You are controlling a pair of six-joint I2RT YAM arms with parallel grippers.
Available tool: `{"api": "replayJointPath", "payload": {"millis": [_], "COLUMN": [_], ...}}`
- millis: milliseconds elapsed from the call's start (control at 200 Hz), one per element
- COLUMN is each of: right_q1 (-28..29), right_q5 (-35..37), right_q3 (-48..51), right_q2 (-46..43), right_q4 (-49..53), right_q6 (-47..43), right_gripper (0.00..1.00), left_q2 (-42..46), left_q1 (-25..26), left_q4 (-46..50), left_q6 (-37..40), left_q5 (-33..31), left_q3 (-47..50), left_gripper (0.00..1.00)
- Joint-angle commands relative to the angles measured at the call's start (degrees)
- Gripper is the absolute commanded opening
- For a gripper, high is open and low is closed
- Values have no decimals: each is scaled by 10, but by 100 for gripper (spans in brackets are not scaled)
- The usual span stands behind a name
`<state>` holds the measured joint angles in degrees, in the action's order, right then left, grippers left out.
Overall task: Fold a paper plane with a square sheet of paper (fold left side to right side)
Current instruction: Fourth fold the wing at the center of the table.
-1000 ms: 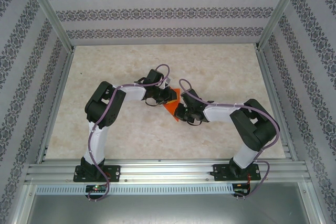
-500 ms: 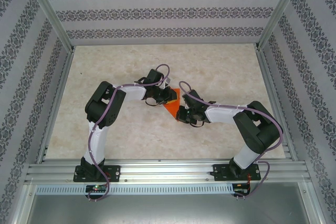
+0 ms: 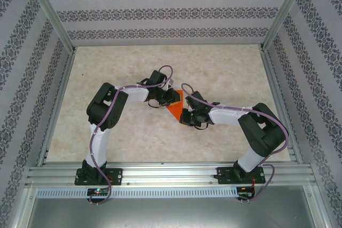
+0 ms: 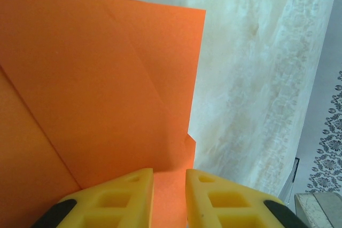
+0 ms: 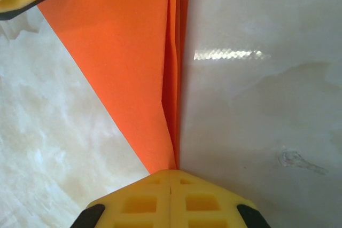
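The square sheet of paper [image 3: 176, 108] lies on the table as a folded orange triangle between my two grippers. In the left wrist view the paper [image 4: 96, 78] shows diagonal creases and a straight right edge. My left gripper [image 4: 169, 173] rests on its far part with the jaws a narrow gap apart and orange paper showing in the gap. In the top view the left gripper [image 3: 171, 97] sits at the far end. My right gripper [image 5: 171, 173] is shut, its tips at the narrow pointed end of the layered paper [image 5: 133, 52]. From above, the right gripper [image 3: 186, 116] is at the near end.
The marbled table top [image 3: 128, 68] stretches out on all sides, ringed by patterned walls and metal posts. An aluminium rail [image 3: 171, 174] carries the arm bases at the near edge. A bright strip [image 5: 230, 54] of glare shows on the table right of the paper.
My right gripper has slid a little toward the near side along the paper's fold, and its elbow has swung right. The left gripper and the paper have stayed in place.
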<state>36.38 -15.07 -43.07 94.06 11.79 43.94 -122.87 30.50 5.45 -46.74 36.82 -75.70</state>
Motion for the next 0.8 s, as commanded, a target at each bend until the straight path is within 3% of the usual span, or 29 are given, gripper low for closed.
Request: {"api": "replayJointPath", "payload": {"millis": [0,350,580,794], "right_q1": [16,-2,-70,-114], "right_q5": [-19,-27,-27,-79], "right_q3": [32,41,40,45], "right_q2": [4,-70,-163,-169], "right_q4": [143,110,77,-17], "right_q6": [-12,-13,-57,-85], "right_gripper": [3,6,24,42], "left_q2": [-27,-17,21,81], "left_q1": [-9,-9,-9,-25], "left_q4": [39,23,22,49], "left_q6": [26,11,-7,-3], "left_q5": [-65,-36,24,44], "left_q3": [0,0,-39,-77], "left_gripper": [25,27,33,46]}}
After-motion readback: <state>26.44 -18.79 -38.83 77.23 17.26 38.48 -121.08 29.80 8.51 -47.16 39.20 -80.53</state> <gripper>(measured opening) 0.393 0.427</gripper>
